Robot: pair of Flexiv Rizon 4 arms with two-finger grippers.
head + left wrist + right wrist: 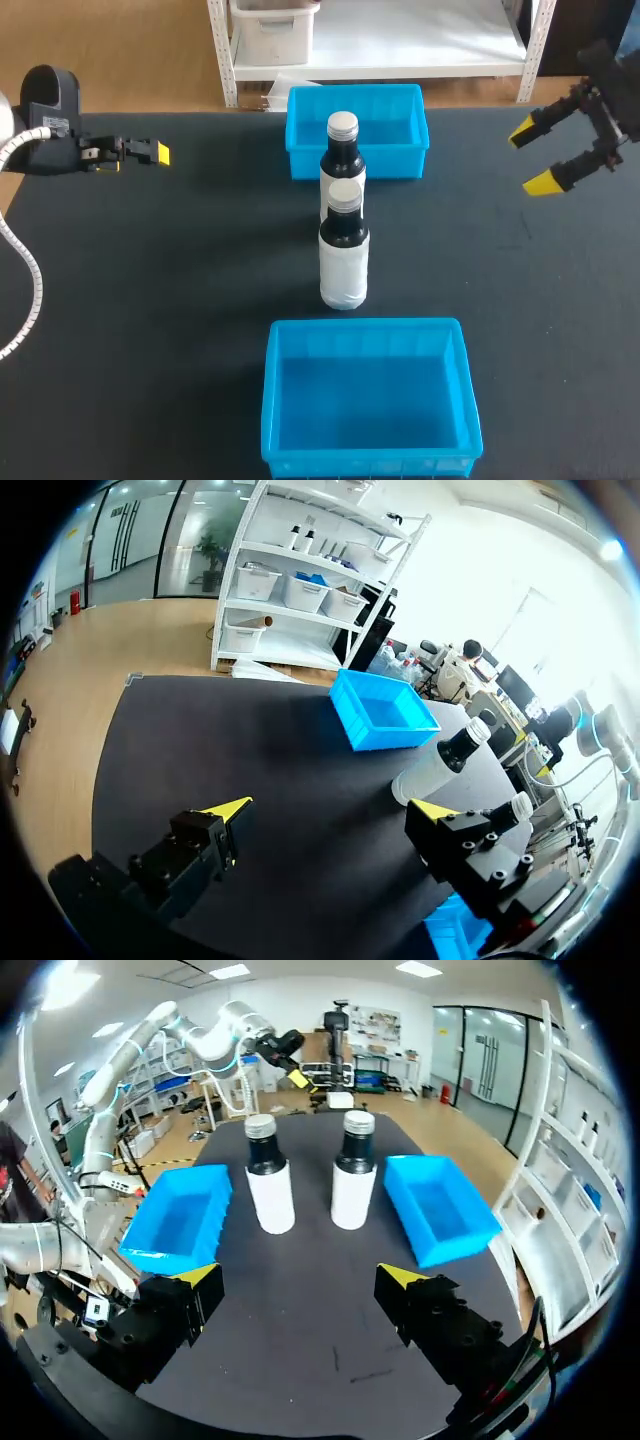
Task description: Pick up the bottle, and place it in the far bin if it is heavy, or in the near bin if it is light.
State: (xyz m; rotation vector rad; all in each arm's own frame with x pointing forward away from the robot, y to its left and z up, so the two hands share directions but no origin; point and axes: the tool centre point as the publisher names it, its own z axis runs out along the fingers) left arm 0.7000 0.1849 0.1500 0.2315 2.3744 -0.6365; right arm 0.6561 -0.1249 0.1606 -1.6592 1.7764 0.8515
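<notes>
Pincers [333, 808] [297, 1274] gape; two seemingly alike bottles [343, 150] [344, 255], two bins [400, 160] [370, 325].

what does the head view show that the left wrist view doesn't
Only the head view: the near bright blue plastic bin whole and empty, and the right gripper, open. Both: the left gripper with its two yellow tips wide apart, nothing between them; the far bright blue plastic bin and two dark bottles with white labels and silver caps, the near bottle and the far bottle, upright between the bins.
</notes>
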